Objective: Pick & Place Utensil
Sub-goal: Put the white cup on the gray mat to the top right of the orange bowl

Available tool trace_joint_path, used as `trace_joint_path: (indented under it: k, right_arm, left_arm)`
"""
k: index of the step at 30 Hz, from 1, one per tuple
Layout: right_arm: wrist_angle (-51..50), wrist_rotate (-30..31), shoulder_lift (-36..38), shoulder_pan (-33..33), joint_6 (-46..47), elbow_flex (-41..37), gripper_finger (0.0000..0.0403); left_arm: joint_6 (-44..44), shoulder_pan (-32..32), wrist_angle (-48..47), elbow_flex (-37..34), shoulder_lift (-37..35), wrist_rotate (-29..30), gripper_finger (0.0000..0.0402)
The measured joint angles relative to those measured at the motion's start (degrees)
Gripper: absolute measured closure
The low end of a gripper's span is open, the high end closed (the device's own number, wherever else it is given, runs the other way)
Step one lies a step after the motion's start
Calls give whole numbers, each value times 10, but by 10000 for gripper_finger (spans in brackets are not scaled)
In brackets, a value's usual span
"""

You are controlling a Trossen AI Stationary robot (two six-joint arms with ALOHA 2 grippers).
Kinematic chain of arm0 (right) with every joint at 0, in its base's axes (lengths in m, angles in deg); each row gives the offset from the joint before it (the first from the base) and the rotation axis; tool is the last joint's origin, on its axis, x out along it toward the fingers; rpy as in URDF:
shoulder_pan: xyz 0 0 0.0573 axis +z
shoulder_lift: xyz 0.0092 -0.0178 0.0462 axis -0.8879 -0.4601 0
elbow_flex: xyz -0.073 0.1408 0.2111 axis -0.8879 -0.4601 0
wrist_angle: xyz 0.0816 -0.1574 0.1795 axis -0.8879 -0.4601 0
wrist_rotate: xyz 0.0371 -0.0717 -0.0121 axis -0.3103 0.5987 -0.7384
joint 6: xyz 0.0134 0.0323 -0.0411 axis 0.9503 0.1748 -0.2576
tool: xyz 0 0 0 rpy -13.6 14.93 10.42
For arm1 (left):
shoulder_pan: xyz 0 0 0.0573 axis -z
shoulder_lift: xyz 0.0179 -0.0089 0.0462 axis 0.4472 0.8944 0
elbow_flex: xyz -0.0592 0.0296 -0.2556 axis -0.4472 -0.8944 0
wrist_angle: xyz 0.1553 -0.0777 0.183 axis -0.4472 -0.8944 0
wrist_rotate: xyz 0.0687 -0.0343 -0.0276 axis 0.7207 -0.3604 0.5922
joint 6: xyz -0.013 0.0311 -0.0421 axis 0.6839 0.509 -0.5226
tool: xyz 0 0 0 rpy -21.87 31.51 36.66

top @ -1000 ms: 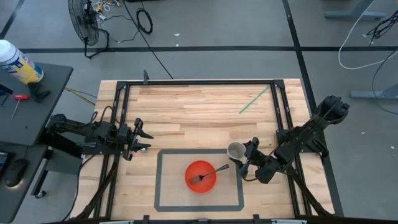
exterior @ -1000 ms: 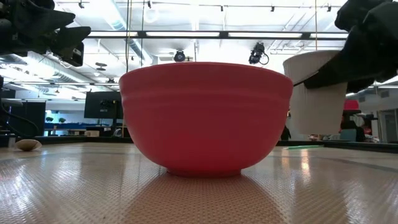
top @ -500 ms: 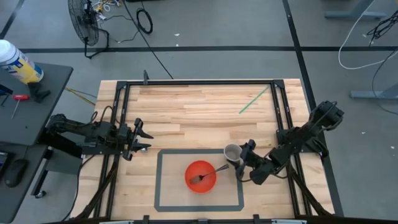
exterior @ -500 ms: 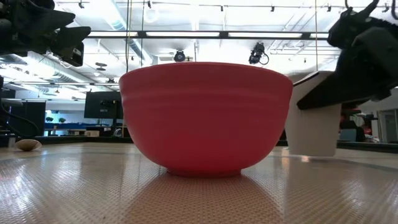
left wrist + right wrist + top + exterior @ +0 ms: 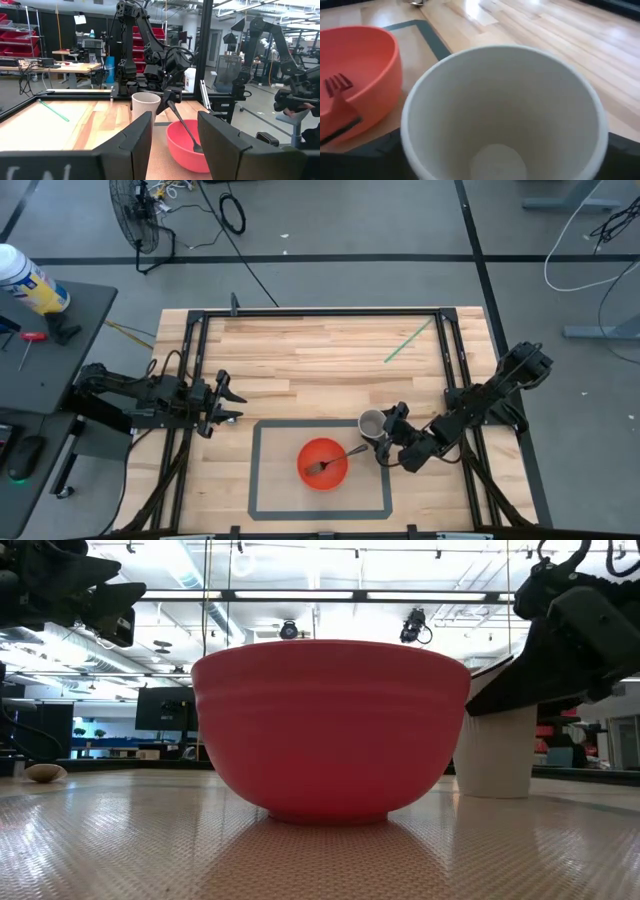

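Beside the red bowl (image 5: pixel 323 464), the right pincer (image 5: pixel 385 437) is open at the upright white cup (image 5: pixel 372 423); the left pincer (image 5: pixel 222 402) gapes wide.

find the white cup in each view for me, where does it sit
High view: white cup just right of the red bowl, at the right gripper.
Low view: cup right of the bowl.
Left wrist view: cup behind the bowl.
Right wrist view: cup fills the picture, seen from above.
Shared landmark: the red bowl.
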Motion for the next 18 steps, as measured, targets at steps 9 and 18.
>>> trace_joint_path:
  k: [9,18]
  right_arm:
    - [-26,-59,29,-6,3,0,5]
    - [-134,-119,91,-10,31,0,3]
  left_arm:
    - [0,0,0,0,0,0,239]
    - [0,0,0,0,0,0,239]
